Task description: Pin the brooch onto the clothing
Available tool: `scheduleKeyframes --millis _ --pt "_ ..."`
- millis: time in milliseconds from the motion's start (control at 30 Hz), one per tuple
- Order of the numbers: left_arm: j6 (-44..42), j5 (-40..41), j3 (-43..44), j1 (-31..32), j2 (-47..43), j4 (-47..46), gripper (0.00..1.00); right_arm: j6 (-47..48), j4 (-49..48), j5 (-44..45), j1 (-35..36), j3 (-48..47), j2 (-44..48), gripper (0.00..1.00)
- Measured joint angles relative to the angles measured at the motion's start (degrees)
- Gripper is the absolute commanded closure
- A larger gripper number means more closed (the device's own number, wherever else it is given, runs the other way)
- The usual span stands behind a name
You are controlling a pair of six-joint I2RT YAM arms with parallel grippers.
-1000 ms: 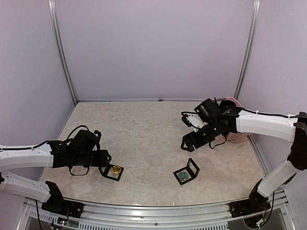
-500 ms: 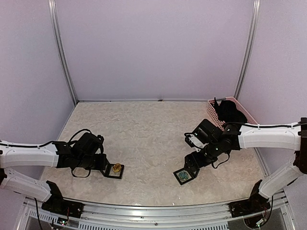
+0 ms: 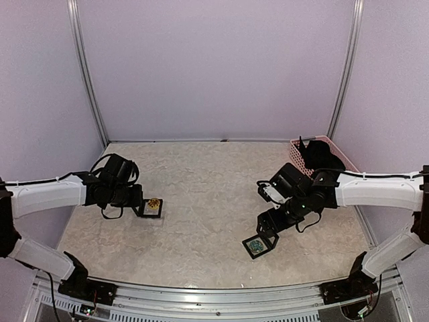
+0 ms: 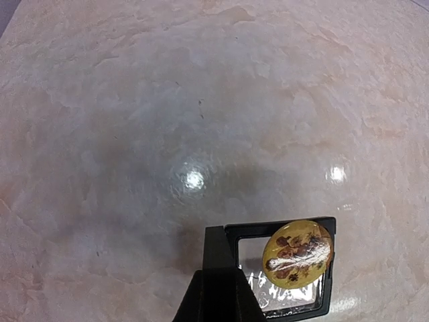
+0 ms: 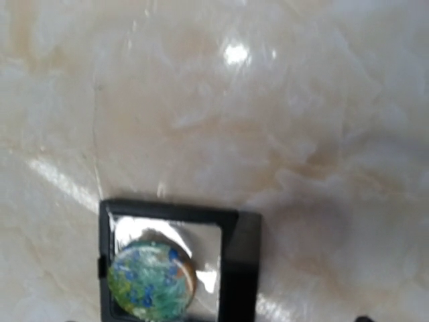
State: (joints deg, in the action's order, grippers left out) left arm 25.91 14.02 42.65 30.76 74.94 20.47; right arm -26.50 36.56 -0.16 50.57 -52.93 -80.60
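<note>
Early: shirt (image 3: 322, 159) in far-right basket (image 3: 298, 153) | left tool (image 3: 137, 206) grasps case (image 4: 244, 230) of yellow brooch (image 4: 298, 253) | right tool (image 3: 267, 228) over green brooch (image 5: 151, 282), grip we cannot tell | next, we judge: spread shirt.

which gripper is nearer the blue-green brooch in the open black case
Right. The right gripper hangs just beyond the blue-green brooch; the left gripper is far across the table, holding the yellow brooch's case.
</note>
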Motion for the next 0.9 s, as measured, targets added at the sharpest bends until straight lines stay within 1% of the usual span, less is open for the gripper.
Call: scheduleKeyframes --millis 167,400,667,733,900 --pt "-3.61 -0.5 6.12 -10.49 6.29 -0.79 1.0 3.13 -0.98 1.29 -0.07 -0.7 0.0 0.12" --pt "-7.78 0.35 14.93 -21.14 13.75 0.0 1.0 7.56 -3.65 1.55 -0.85 -0.59 0.63 0.11" --pt "-12.48 1.07 16.44 -33.68 19.19 0.7 1.0 10.01 -5.33 1.57 -2.51 1.84 4.74 0.12" --pt "-13.55 1.44 16.44 -35.95 20.48 0.83 1.0 10.03 -5.44 1.51 -2.51 2.29 5.53 0.12" --pt "-15.45 1.4 16.44 -38.88 22.95 0.98 1.0 9.86 -5.46 1.18 -2.54 2.64 5.73 0.14"
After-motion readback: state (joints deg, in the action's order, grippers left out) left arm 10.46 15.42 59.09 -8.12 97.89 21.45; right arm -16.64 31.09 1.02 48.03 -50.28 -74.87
